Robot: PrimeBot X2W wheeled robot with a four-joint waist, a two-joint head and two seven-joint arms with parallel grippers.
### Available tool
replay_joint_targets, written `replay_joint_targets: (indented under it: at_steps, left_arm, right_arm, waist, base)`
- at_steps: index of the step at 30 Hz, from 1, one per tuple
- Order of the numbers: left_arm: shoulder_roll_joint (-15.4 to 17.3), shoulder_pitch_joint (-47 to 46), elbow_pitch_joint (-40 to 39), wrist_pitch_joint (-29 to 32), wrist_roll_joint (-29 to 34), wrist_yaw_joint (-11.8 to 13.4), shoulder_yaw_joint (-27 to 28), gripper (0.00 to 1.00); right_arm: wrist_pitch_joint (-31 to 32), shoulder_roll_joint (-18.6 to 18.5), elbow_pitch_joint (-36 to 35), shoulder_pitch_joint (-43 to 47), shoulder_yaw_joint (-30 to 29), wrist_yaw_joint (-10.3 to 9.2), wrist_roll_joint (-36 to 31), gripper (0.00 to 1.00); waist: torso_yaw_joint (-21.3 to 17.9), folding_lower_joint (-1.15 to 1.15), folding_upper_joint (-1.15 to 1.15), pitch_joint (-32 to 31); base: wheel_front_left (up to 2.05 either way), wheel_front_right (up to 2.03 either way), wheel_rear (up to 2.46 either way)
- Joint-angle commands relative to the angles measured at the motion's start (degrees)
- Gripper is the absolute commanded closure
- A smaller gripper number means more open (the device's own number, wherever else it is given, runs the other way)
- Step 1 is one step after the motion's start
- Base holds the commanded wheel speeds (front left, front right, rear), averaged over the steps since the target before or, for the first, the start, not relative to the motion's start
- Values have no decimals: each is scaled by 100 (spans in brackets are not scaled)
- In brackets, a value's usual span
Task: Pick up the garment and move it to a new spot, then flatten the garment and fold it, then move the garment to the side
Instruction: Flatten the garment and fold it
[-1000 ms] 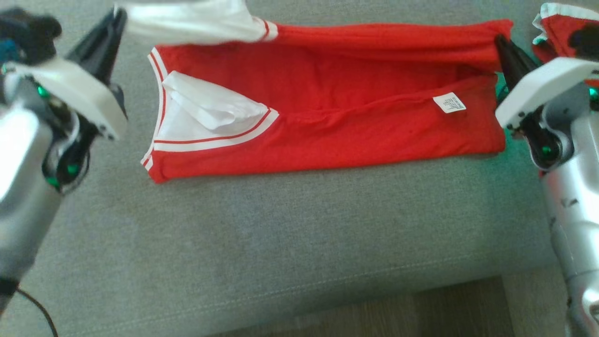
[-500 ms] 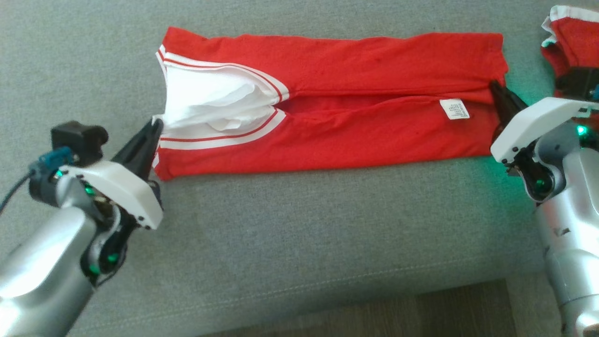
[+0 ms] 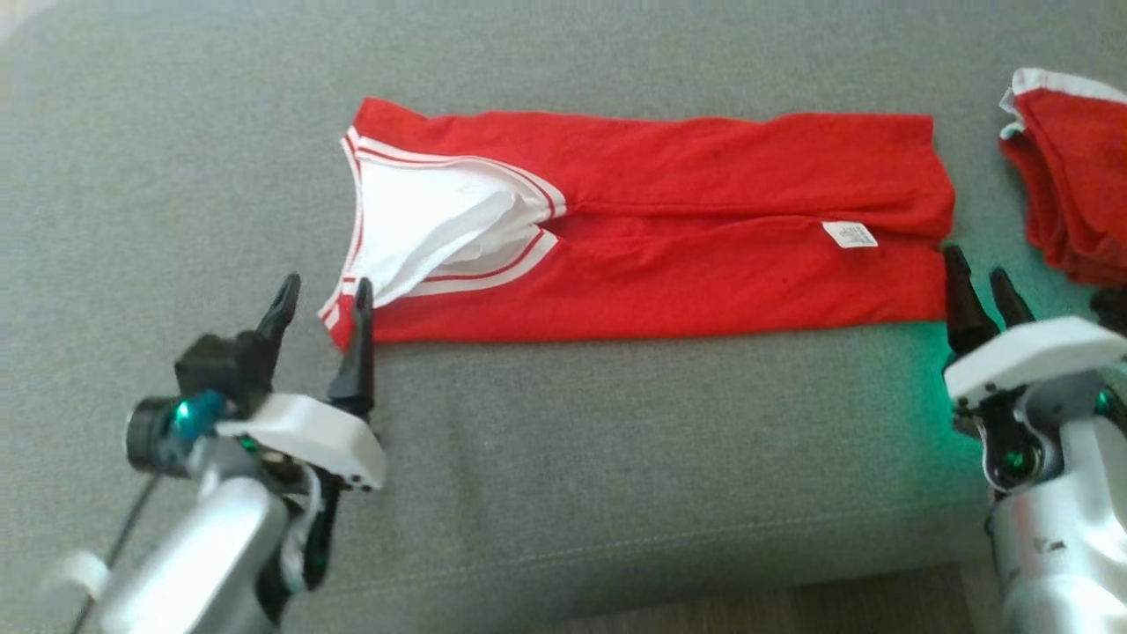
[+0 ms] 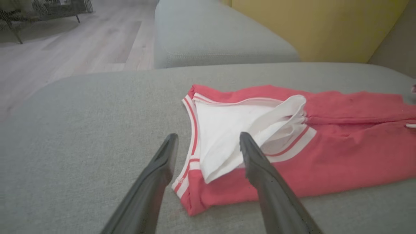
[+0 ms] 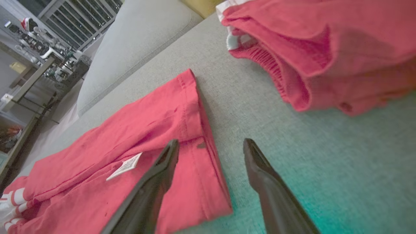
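Long folded red fabric garment (image 3: 669, 220) with white trim lies flat on grey sofa cushion (image 3: 616, 458), left gripper (image 3: 326, 283) wide and empty at its collar-end corner, right gripper (image 3: 975, 264) likewise at its hem-end corner.

A grey fabric sofa (image 3: 563, 493) spread wide, pale wooden floor (image 4: 65, 58) lay beyond its cushion (image 4: 211, 35), a yellow wall (image 4: 318, 26) stood behind, and cluttered shelves (image 5: 32, 48) sat near a barred window (image 5: 81, 13)
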Motion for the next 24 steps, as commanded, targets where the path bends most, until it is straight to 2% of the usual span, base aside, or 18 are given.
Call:
replay_joint_targets:
  at_steps: [1, 6, 13, 20, 24]
  left_arm:
    - [-31, 13, -433, -67, 334, 199, 464, 0]
    - [-520, 498, -1090, -70, 1407, 458, 740, 0]
    - [-940, 887, -1256, -71, 2326, 430, 706, 0]
    - [-1228, 1046, -1187, -72, 2693, 330, 772, 0]
    - [-1341, 1088, -1161, -72, 2782, 238, 899, 0]
  right_arm:
    - [-108, 51, -230, -17, -59, -2, -16, 0]
    - [-277, 171, -14, -163, -617, -2, -283, 0]
    - [-221, 148, 928, -688, -1229, -2, -1209, 0]
    - [-235, -143, 1906, -1123, -2074, -2, -2346, 0]
    - [-55, -150, 2329, -1259, -2520, -2, -2853, 0]
  waist:
    - [85, 0, 0, -134]
    - [330, 0, 0, -329]
    - [708, 0, 0, -447]
    - [1071, 0, 0, -430]
    - [1170, 0, 0, -410]
  base:
    - [0, 0, 0]
    - [0, 0, 0]
    - [0, 0, 0]
    - [0, 0, 0]
    - [0, 0, 0]
